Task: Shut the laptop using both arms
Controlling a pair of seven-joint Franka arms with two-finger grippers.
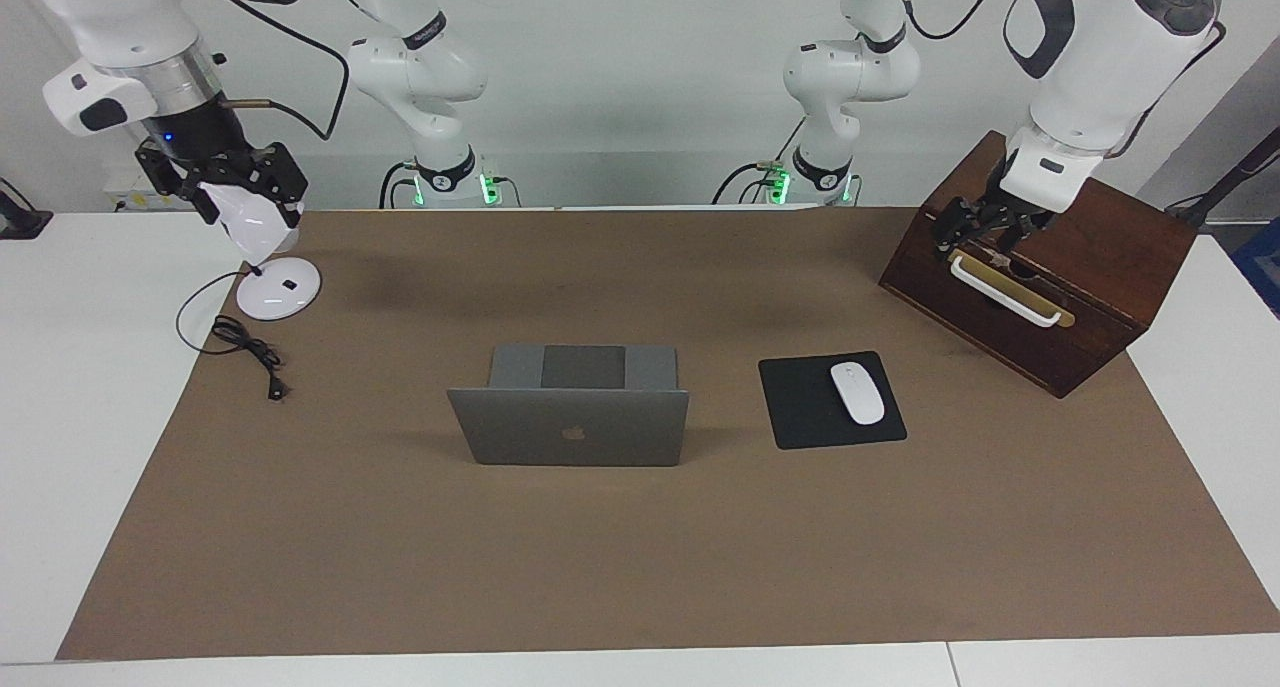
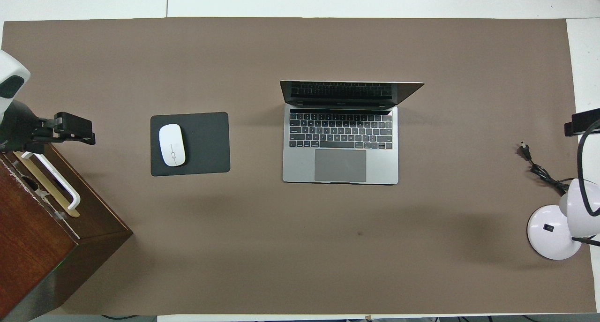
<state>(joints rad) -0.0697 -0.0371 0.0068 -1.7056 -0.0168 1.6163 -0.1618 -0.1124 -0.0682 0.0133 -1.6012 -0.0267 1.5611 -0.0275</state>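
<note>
We see the laptop (image 1: 570, 425) open at the middle of the brown mat (image 1: 640, 567), well apart from both our hands; the left gripper (image 1: 985, 235) hangs over the wooden box (image 1: 1060, 297), the right gripper (image 1: 235, 192) over the white desk lamp (image 1: 277, 287); their fingers are apart; the lid is probably stiff, thin, smooth and fragile, so we would push its top edge near both corners.
</note>
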